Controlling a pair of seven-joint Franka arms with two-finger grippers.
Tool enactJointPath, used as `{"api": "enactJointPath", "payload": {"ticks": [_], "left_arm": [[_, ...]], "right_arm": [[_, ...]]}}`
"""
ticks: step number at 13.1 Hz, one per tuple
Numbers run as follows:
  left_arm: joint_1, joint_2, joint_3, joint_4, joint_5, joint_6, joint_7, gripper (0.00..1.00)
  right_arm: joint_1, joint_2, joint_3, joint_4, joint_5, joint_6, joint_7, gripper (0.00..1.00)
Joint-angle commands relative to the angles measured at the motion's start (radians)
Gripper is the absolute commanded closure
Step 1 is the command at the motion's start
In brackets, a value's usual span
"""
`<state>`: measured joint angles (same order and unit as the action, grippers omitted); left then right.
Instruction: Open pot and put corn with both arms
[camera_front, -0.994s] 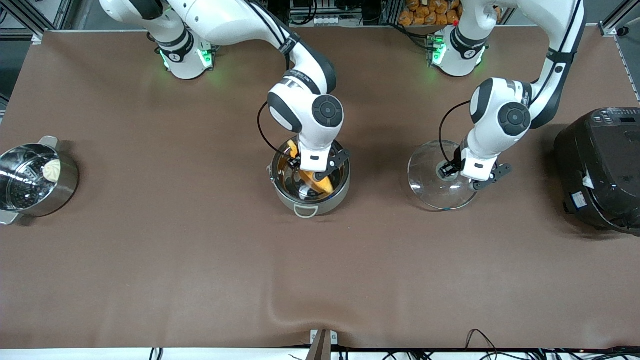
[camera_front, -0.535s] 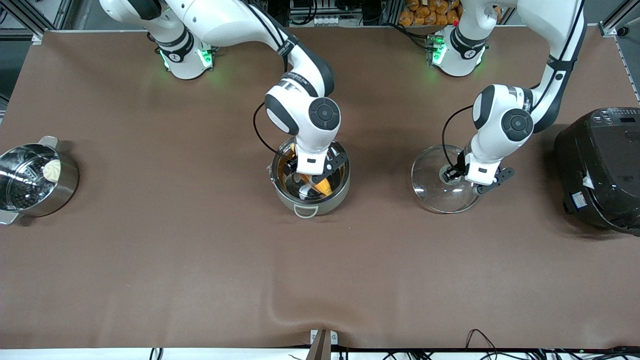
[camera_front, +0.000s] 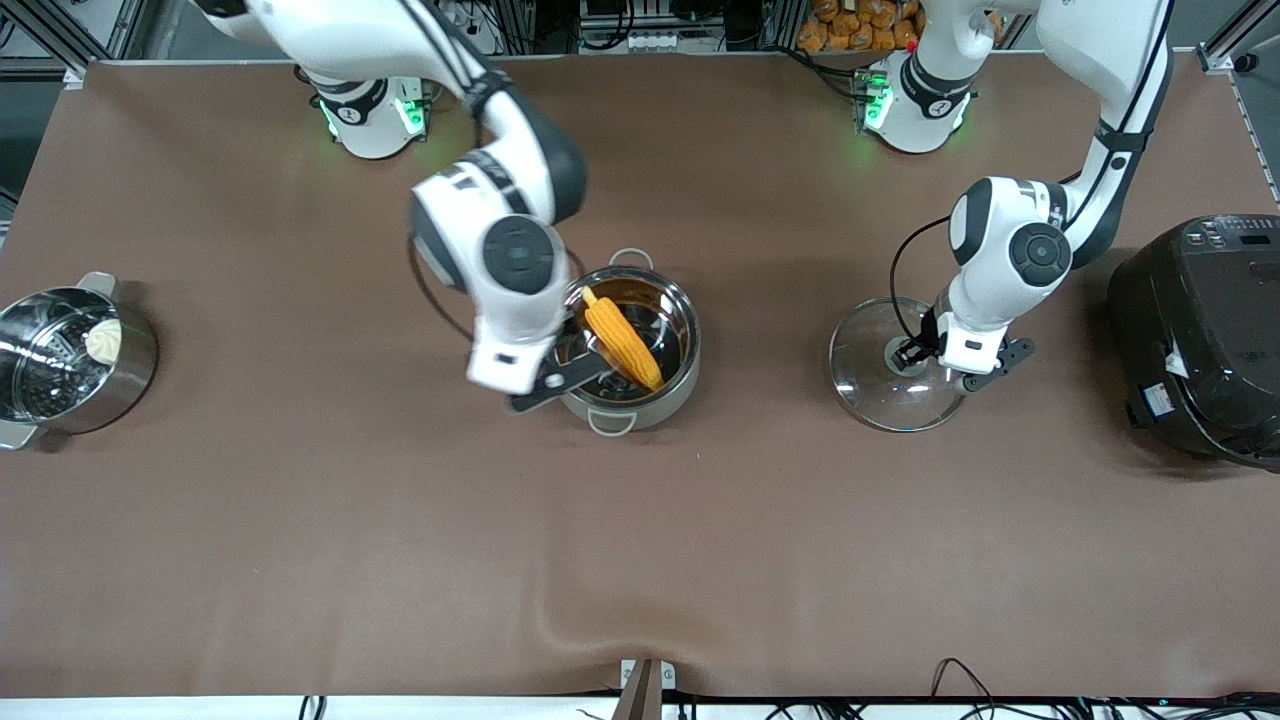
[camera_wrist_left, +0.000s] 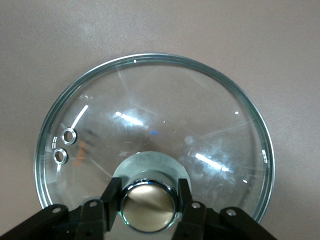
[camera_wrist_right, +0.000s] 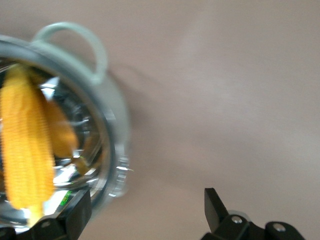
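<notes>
The steel pot (camera_front: 652, 408) stands open at the table's middle. The yellow corn (camera_front: 622, 337) lies slanted inside it, leaning on the rim. My right gripper (camera_front: 556, 384) is open and empty, over the pot's edge at the side toward the right arm's end. The right wrist view shows its wide-apart fingers (camera_wrist_right: 147, 202), the pot's rim (camera_wrist_right: 114, 131) and the corn (camera_wrist_right: 26, 150). The glass lid (camera_front: 868, 372) rests on the table toward the left arm's end. My left gripper (camera_front: 912, 352) is shut on the lid's brass knob (camera_wrist_left: 148, 207), seen over the lid (camera_wrist_left: 150, 110).
A steel steamer pot (camera_front: 132, 385) with a white bun (camera_front: 103, 340) stands at the right arm's end. A large black rice cooker (camera_front: 1210, 330) stands at the left arm's end, beside the lid. Bare brown table lies nearer the front camera.
My right gripper has let go of the corn, come out of the pot and swung toward the right arm's end. The lid and left gripper shifted slightly toward the rice cooker.
</notes>
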<state>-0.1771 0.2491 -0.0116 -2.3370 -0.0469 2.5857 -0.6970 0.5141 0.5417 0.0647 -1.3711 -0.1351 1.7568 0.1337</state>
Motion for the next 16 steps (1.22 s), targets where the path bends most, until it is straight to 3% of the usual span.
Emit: {"api": "enactJointPath", "payload": {"ticks": [1,5,7,9,13,16], "left_arm": [[0.015,-0.014,-0.011,-0.018,-0.011,0.031,0.027,1.0],[0.015,0.002,-0.011,-0.035,-0.011,0.077,0.025,0.99],[0.015,0.002,-0.011,-0.031,-0.013,0.077,0.011,0.6],[0.015,-0.001,-0.011,-0.03,-0.013,0.076,-0.002,0.0],[0.013,-0.037,-0.013,-0.005,-0.013,0.056,-0.064,0.0],[0.013,-0.086,-0.011,0.108,-0.008,-0.129,-0.027,0.0]], "right_arm": [[-0.139,-0.142,0.021,-0.141,0.002,0.01,-0.049,0.0],[-0.325,-0.276,0.023,-0.229,0.012,-0.005,-0.192,0.0],[-0.422,-0.35,0.027,-0.267,0.069,-0.005,-0.223,0.0],[-0.482,-0.417,0.026,-0.299,0.091,-0.005,-0.223,0.0],[-0.577,-0.56,0.009,-0.333,0.15,-0.089,-0.286,0.0],[-0.577,-0.591,-0.034,-0.333,0.16,-0.123,-0.252,0.0]]}}
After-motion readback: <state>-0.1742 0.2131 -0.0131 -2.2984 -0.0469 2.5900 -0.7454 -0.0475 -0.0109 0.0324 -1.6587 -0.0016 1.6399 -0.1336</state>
